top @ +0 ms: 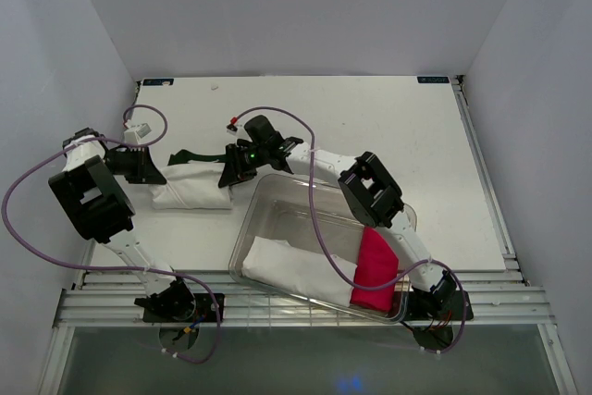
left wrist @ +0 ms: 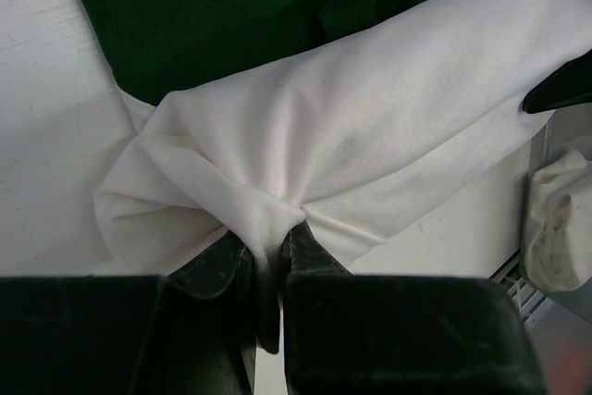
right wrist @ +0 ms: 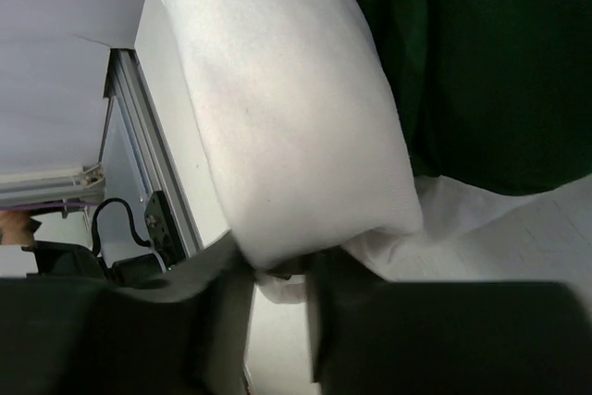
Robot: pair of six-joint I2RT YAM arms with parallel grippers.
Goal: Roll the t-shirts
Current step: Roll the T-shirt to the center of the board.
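Left of the clear tub [top: 245, 233], the left gripper [left wrist: 277, 240] is pinching a fold of the white t-shirt [top: 190, 195], a grip both its wrist view and the top view are showing. The roll is lying lengthwise left-to-right, overlapping the dark green t-shirt [left wrist: 203, 25]. At its end nearest the tub, the right gripper [right wrist: 277, 275] is clamping it narrowly.

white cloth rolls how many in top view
2: one roll on the table, held by left pincer and right pincer; another roll in the clear bin beside the pink bundle.
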